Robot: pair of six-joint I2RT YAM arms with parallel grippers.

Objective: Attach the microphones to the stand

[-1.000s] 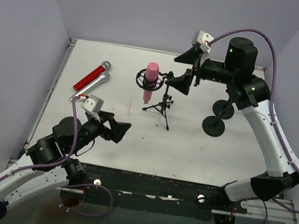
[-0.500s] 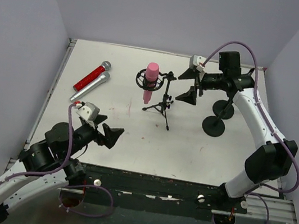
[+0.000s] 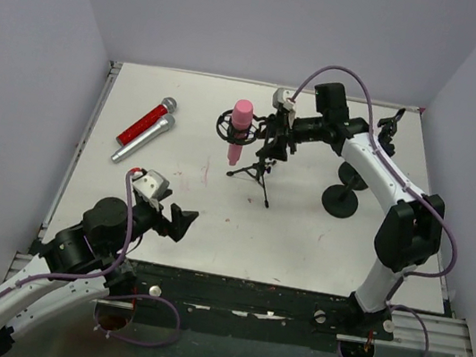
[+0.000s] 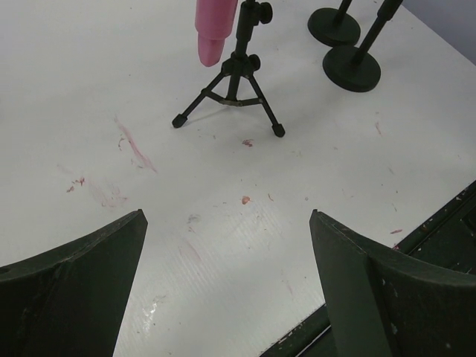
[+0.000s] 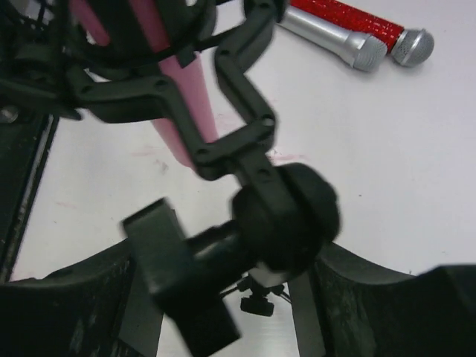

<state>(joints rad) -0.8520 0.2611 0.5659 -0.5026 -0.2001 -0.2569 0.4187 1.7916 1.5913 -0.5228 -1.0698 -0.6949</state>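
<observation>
Three microphones show in the overhead view: the pink microphone (image 3: 242,118) sits upright in the ring mount of the tripod stand (image 3: 257,171) at upper centre, while the red microphone (image 3: 142,124) and the silver-grey microphone (image 3: 140,140) lie side by side on the table (image 3: 302,234) at upper left, heads toward the upper right. The right gripper (image 3: 274,139) is at the tripod stand just right of the pink microphone, with its fingers on either side of the stand's black knob (image 5: 286,216); whether they pinch it I cannot tell. The left gripper (image 3: 180,221), at lower left, is spread wide and holds nothing. Two round-base stands (image 3: 340,200) are at right.
</observation>
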